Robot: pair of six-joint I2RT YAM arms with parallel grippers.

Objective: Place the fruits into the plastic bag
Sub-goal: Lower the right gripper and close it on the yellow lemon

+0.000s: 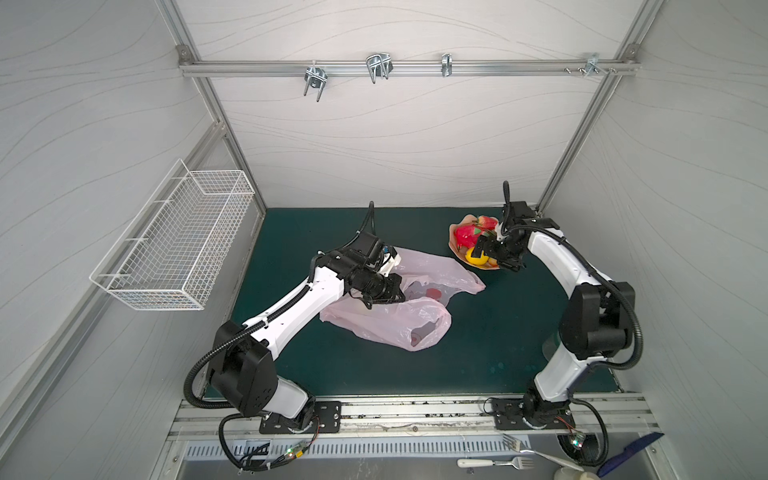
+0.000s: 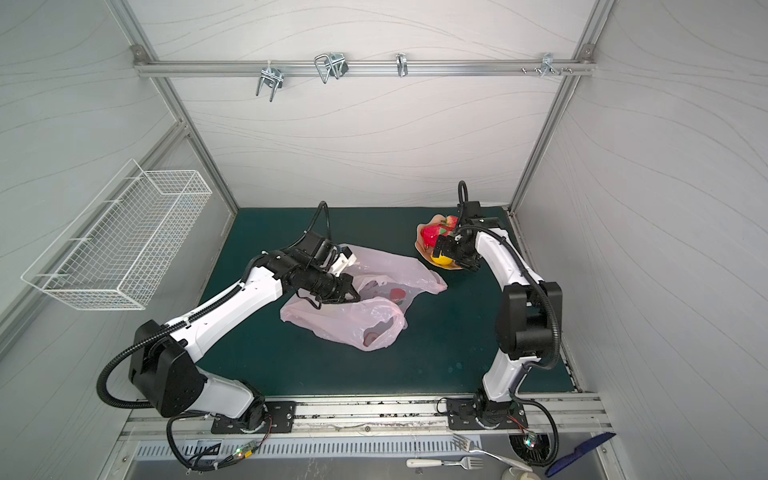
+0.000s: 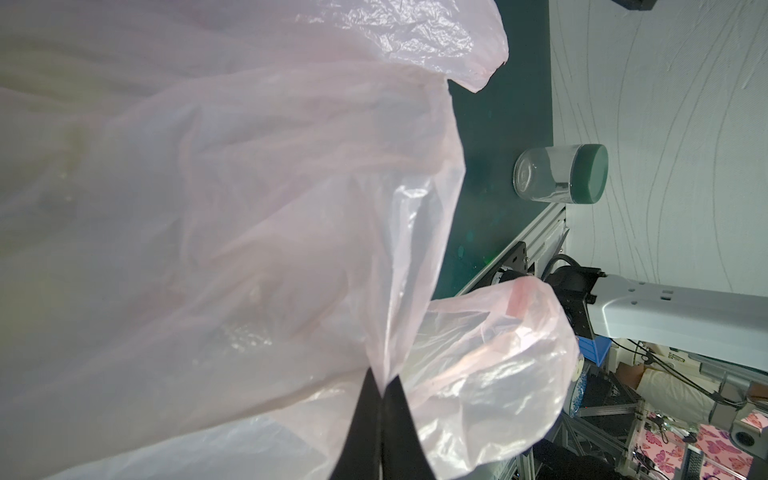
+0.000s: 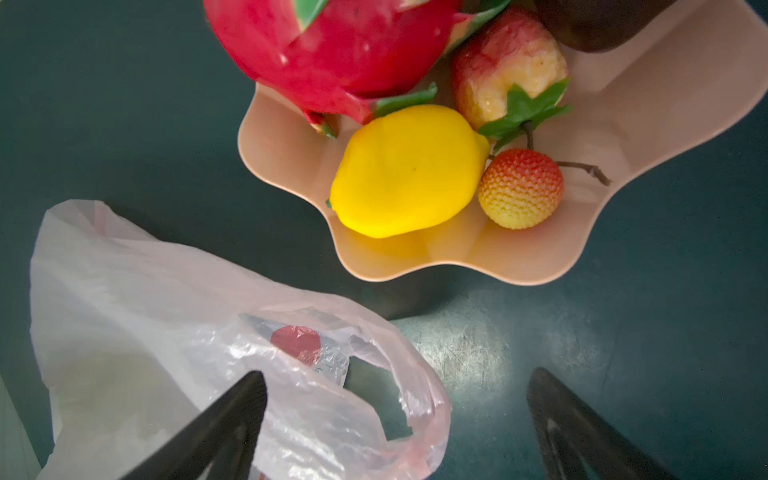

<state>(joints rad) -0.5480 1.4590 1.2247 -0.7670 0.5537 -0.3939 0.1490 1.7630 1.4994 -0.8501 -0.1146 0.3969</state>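
Observation:
The pale pink plastic bag (image 1: 399,320) (image 2: 353,328) lies crumpled mid-mat. My left gripper (image 1: 395,295) (image 3: 382,382) is shut on a fold of its rim (image 3: 390,332), lifting it. Red printed marks show on the film. On the peach plate (image 1: 453,245) (image 4: 623,124) at the back right sit the dragon fruit (image 4: 340,45), lemon (image 4: 407,170), strawberry (image 4: 519,189), a pink-yellow fruit (image 4: 507,62) and a dark fruit (image 4: 598,20). My right gripper (image 1: 492,253) (image 4: 397,374) hangs open over the plate's near edge, holding nothing.
A white wire basket (image 1: 174,245) hangs on the left wall. A clear jar with a green lid (image 3: 561,174) stands at the mat's right front corner. Forks (image 1: 498,462) lie beyond the front rail. Metal hooks (image 1: 378,66) hang on the back rail.

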